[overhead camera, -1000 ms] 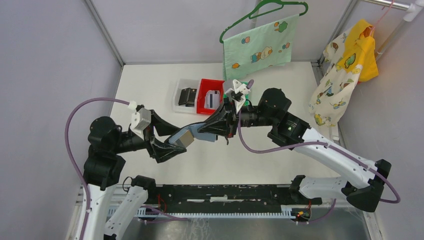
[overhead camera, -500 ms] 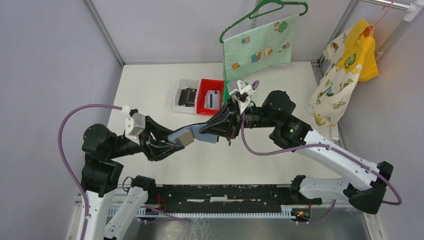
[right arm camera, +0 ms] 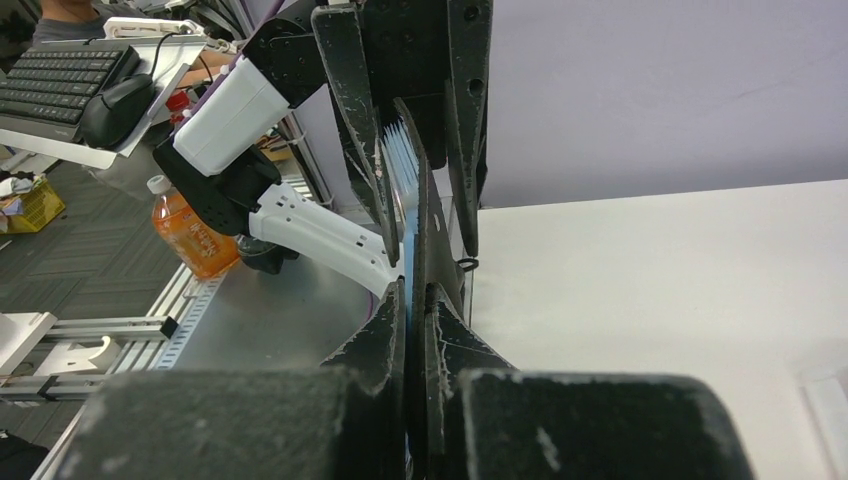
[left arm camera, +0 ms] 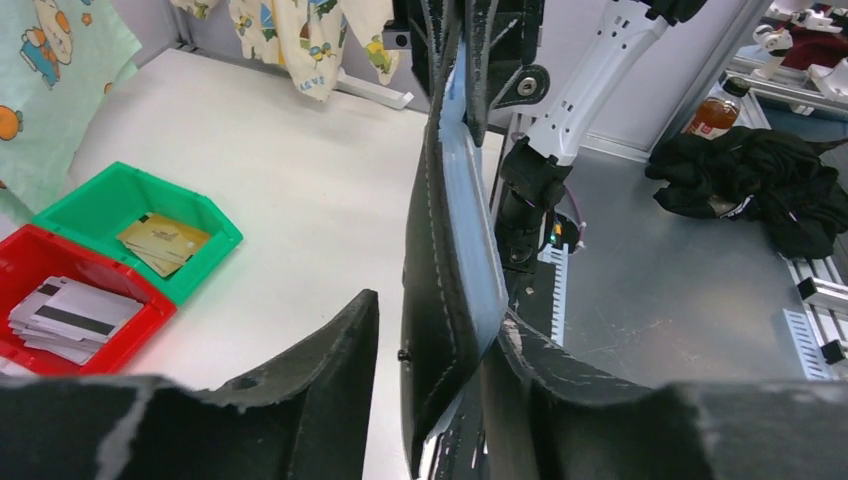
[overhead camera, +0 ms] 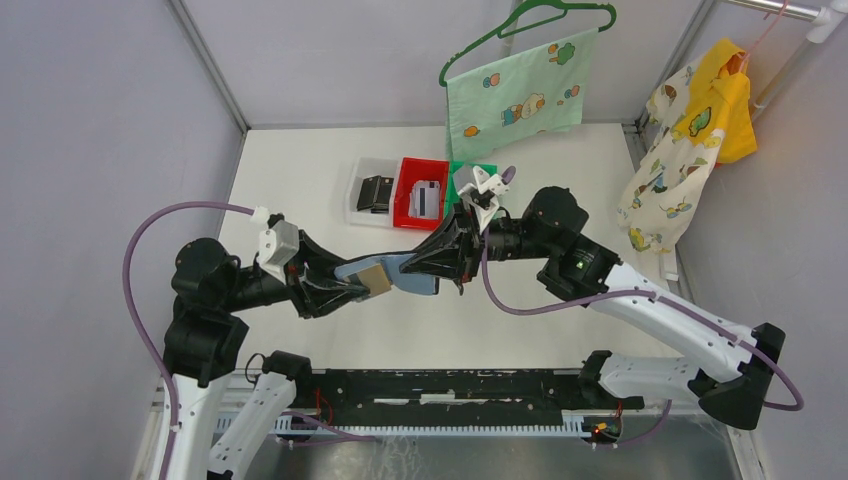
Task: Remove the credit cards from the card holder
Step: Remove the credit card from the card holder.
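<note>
Black leather card holder [overhead camera: 405,275] spread open in the overhead view, grey-blue lining up, held clear of the white tabletop [overhead camera: 300,170] between the two arms. Left fingers [overhead camera: 340,288] parted around its left end, right fingers [overhead camera: 428,265] closed on its right end, with one tan card [overhead camera: 375,281] poking from a pocket just beside the left fingers. Farther back, clear bin [overhead camera: 355,200], red bin [overhead camera: 402,200] and green bin [overhead camera: 465,168] side by side. From the left wrist, holder edge-on and upright between the left fingers, narrowly parted around it: one pressed against the lining side, the other just beside the black outer face. Tan-gold cards [left arm camera: 160,240] lying in the green bin, whitish cards [left arm camera: 65,315] with a dark stripe in the red one. From the right wrist, right fingers almost shut, pinching the holder's thin edge; left fingers straddling its far end
</note>
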`<act>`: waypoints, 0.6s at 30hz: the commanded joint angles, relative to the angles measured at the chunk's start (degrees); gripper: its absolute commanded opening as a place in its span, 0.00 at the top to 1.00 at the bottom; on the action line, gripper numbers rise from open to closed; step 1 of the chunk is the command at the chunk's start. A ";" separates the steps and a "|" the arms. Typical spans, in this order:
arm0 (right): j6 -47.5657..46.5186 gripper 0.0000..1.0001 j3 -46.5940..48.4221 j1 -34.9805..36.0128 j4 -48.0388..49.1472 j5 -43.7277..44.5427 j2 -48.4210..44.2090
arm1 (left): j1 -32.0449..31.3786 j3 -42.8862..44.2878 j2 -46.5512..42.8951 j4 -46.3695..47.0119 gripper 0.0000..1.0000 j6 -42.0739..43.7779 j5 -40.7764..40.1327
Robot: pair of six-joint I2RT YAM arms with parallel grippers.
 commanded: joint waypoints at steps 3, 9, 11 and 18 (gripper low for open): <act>0.92 1.00 0.50 -0.03 6.40 -0.54 -2.10 | 0.02 0.36 0.36 0.70 0.65 1.19 -0.58; -1.79 1.00 1.18 -0.38 2.60 2.34 -2.82 | 0.01 1.04 0.60 0.14 0.97 1.58 3.81; -2.58 0.99 1.26 -0.68 1.21 3.25 -3.05 | 0.01 1.60 1.37 -0.58 0.97 1.15 5.74; -6.03 0.30 10.84 -4.10 -13.08 14.43 -0.74 | 0.01 4.70 6.16 -1.98 0.96 -6.40 -3.33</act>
